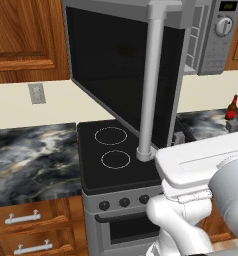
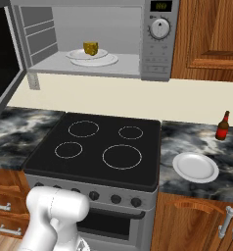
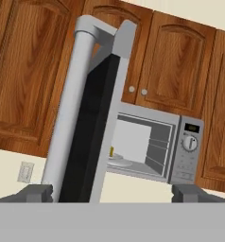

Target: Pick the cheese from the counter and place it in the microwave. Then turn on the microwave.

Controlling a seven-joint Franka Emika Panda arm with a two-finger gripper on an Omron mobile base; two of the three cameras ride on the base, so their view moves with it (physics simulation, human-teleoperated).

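Note:
The cheese (image 2: 90,48), a small yellow chunk, sits on a white dish inside the open microwave (image 2: 157,54), above the stove. A sliver of the cheese (image 3: 111,151) peeks past the door in the hand view. The dark glass door (image 1: 121,75) is swung wide to the left, and its silver bar handle (image 1: 151,85) points towards me. My gripper (image 3: 113,194) is open and holds nothing. It hangs back from the door's free edge (image 3: 93,132), which lines up between the two fingertips. The marbled counter (image 2: 201,139) lies on both sides of the stove.
A black stovetop (image 2: 94,147) with ring marks lies under the microwave, with oven knobs below it. To the right, a white plate (image 2: 195,166) and a brown bottle (image 2: 222,126) stand on the counter. Wooden cabinets flank the microwave. A wall outlet (image 1: 36,93) is at the left.

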